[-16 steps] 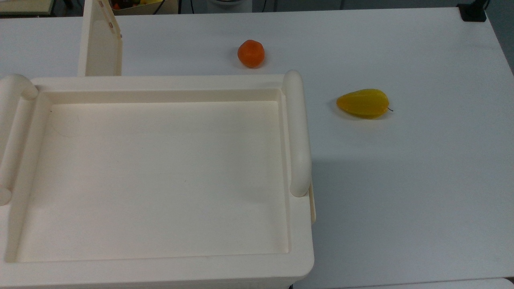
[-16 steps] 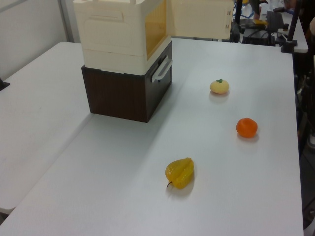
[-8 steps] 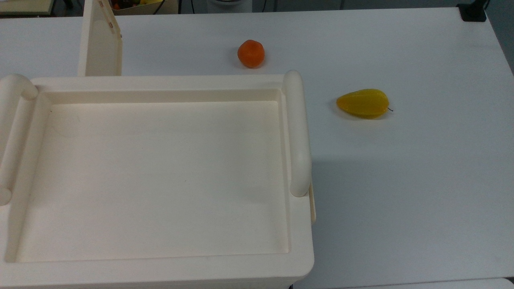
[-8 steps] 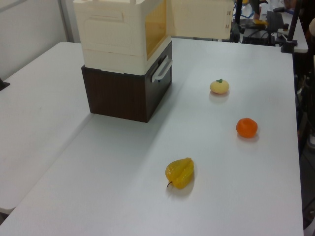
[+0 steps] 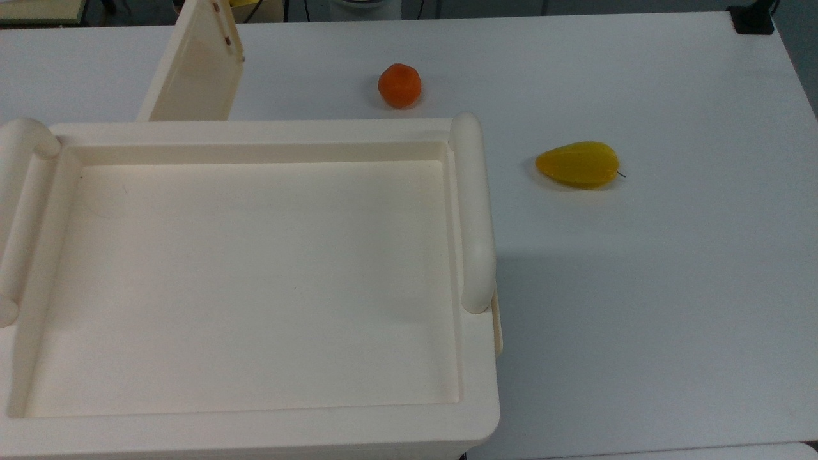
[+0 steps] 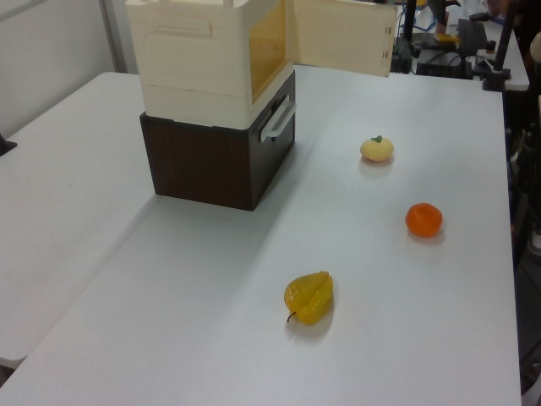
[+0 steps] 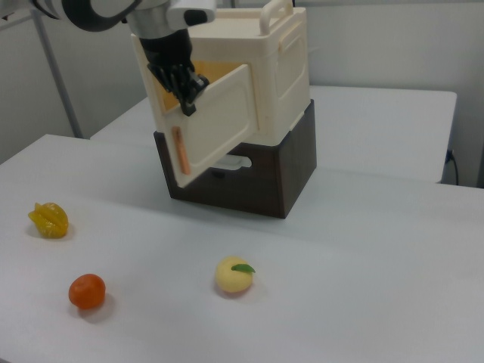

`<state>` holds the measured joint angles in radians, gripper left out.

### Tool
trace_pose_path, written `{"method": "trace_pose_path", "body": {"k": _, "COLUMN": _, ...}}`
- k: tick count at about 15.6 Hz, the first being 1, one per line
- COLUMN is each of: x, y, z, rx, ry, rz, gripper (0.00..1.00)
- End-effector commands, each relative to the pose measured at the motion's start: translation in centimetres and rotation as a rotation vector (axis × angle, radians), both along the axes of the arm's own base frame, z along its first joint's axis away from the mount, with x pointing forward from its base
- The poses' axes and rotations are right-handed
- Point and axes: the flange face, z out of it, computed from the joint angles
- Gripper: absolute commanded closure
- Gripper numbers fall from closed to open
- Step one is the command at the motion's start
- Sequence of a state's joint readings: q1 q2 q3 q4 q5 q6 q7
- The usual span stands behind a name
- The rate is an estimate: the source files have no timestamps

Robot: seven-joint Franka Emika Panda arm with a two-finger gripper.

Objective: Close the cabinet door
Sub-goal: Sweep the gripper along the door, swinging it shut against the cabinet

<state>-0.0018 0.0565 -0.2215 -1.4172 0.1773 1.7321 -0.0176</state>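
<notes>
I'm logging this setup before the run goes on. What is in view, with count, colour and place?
cabinet: one, cream, stacked on the dark base, its front open
cabinet door: one, cream, partly open, swung out at an angle from the cabinet front
dark base: one, dark brown, on the table under the cabinet, with a pale handle on its front
orange fruit: one, orange, on the table near the right view's lower left
yellow ridged fruit: one, yellow, on the table at the right view's left edge
pale round fruit: one, pale yellow with a green leaf, on the table in front of the cabinet
table: one, white, under everything
gripper: one, black, at the door's upper free edge
</notes>
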Motion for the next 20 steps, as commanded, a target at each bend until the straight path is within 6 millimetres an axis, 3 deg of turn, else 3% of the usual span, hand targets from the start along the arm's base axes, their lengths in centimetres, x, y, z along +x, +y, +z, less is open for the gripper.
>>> {"method": "trace_pose_path", "body": {"k": 1, "x": 0.6, "y": 3.8, "z": -0.5, "rx": 0.005, "ry": -0.003, "rz": 0.07, "gripper": 1.0}}
{"method": "trace_pose_path", "body": {"k": 6, "x": 2.5, "y": 7.8, "z": -1.6, "rx": 0.003, "ry": -0.04, "rz": 0.129, "gripper": 1.0}}
{"method": "trace_pose_path", "body": {"k": 10, "x": 5.1, "y": 10.7, "z": -3.3, "rx": 0.009, "ry": -0.103, "rz": 0.124, "gripper": 1.0}}
{"method": "trace_pose_path", "body": {"k": 15, "x": 7.8, "y": 12.7, "z": -4.1, "rx": 0.003, "ry": -0.251, "rz": 0.122, "gripper": 1.0}}
{"method": "trace_pose_path", "body": {"k": 20, "x": 9.7, "y": 13.6, "z": -4.7, "rx": -0.003, "ry": -0.439, "rz": 0.1, "gripper": 1.0}}
